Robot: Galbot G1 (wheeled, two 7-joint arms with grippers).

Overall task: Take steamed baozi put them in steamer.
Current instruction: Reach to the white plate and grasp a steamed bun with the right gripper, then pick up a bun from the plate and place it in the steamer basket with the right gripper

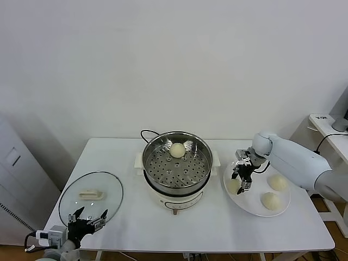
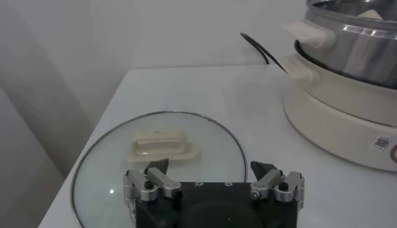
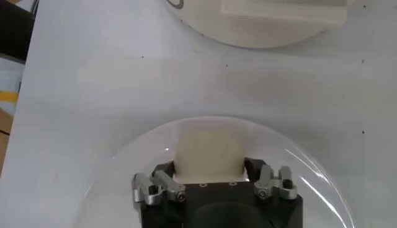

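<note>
The steamer (image 1: 149, 163) stands mid-table with one steamed baozi (image 1: 177, 150) at the back of its perforated basket. To its right, a white plate (image 1: 255, 211) carries three more baozi. My right gripper (image 1: 242, 182) is down over the leftmost one (image 1: 234, 186). In the right wrist view its jaws stand on both sides of that cream bun (image 3: 208, 149), and the right gripper (image 3: 208, 166) is closing on it, still at plate level. The other two buns (image 1: 278, 182) (image 1: 270, 200) lie free. My left gripper (image 1: 87, 222) waits open at the table's near left corner.
A round glass lid (image 1: 89, 196) with a cream handle lies flat at front left, directly ahead of the left gripper (image 2: 209, 167). The lid (image 2: 161, 149) and the cooker base (image 2: 347, 118) show in the left wrist view. A black cord (image 1: 148, 133) loops behind the steamer.
</note>
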